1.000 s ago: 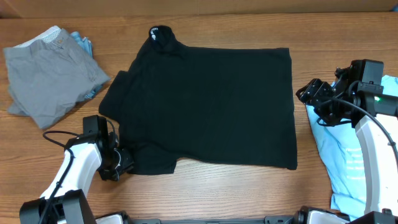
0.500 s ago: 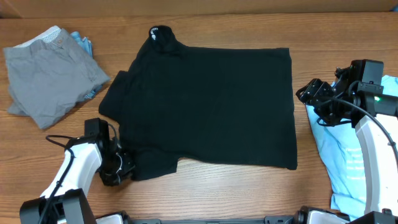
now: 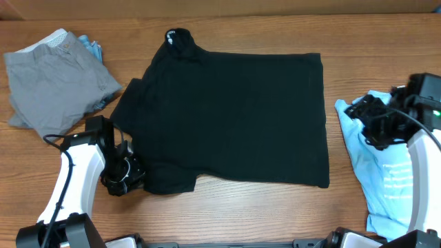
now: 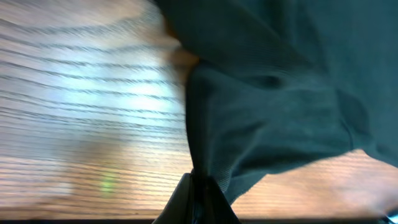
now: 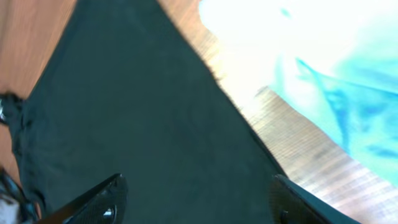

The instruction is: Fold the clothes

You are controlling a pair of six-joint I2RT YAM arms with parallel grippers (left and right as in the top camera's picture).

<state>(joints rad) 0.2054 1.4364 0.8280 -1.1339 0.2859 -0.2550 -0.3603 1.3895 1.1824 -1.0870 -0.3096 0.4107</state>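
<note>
On the counter point(image 3: 262, 207), near its middle, the black T-shirt point(image 3: 234, 117) is laid out flat, and no fold can be seen in it. The task is therefore judged to be at its start for this garment. A grey garment point(image 3: 58, 86) is bunched at the far left and a light-blue tee point(image 3: 386, 179) lies crumpled at the right; neither is seen to be neatly folded, so both are likely left to do.

The left end effector point(image 3: 132, 180) is closed tight on the shirt's near-left corner, seemingly a sleeve. In the left wrist view, dark cloth is seen pinched between the fingertips point(image 4: 198, 196) and drawn up off the wood. The right end effector point(image 3: 364, 120) is held wide open with nothing in it, above the light-blue tee and just beside the shirt's right edge.

Compared with a second ago, the left jaws have been shut on the cloth and that arm has been raised a little. The right arm has been drawn back, away from the shirt's edge.
</note>
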